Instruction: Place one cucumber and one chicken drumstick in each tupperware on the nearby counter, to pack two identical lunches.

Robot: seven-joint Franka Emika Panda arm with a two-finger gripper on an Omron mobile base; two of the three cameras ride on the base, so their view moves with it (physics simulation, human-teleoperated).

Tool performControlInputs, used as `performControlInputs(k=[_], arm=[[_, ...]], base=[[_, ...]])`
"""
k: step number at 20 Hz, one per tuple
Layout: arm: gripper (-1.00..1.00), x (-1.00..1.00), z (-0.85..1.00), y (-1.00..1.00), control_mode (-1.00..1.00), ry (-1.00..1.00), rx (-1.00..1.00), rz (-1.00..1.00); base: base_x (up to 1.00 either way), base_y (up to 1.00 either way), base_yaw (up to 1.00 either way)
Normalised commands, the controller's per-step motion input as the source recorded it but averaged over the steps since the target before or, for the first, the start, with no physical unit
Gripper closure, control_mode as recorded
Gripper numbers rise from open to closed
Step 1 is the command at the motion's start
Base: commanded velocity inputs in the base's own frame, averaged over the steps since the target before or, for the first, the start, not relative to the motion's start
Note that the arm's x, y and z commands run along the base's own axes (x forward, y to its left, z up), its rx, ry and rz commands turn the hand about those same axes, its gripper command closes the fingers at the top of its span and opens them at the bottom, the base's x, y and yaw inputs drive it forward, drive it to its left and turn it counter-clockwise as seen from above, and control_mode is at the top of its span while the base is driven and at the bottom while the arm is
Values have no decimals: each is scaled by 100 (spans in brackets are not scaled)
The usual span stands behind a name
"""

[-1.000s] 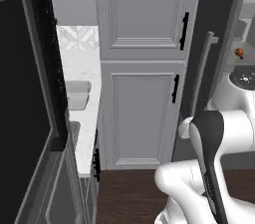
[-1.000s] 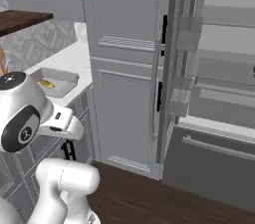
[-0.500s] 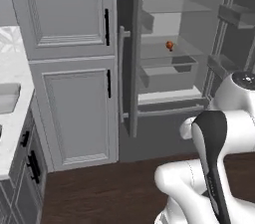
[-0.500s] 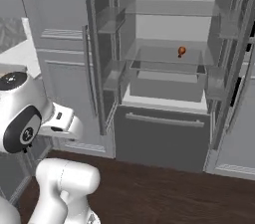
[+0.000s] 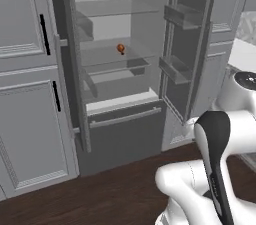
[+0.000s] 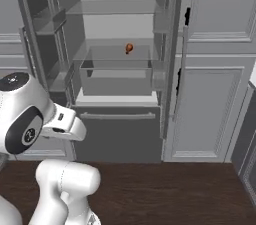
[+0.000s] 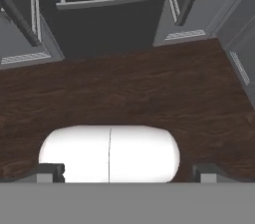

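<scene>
Fridge [image 6: 117,84], doors open: one drumstick [image 6: 129,48] on glass shelf above clear drawer [image 6: 116,76]. Claw [image 7: 127,170] wide open, empty, over wooden floor [image 7: 149,88].

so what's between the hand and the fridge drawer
In the hand view the open hand points down at bare dark wood floor, which runs up to the fridge drawer. Nothing lies on that stretch.

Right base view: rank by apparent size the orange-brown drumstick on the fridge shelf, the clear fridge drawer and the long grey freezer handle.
1. Clear fridge drawer, largest.
2. Long grey freezer handle, wider than the drawer but very thin.
3. Orange-brown drumstick, by far the smallest.
</scene>
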Motion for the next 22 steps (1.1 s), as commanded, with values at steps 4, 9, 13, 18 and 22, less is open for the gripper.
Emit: performControlInputs(k=[4,9,13,18,22], arm=[[-100,0,0,0,100,0,0,0],[-100,0,0,0,100,0,0,0],[-100,0,0,0,100,0,0,0],[-100,0,0,0,100,0,0,0],[-100,0,0,0,100,0,0,0]], base=[[89,-9,21],[93,-8,25],[88,-19,5],[88,-28,0],[85,-55,0]])
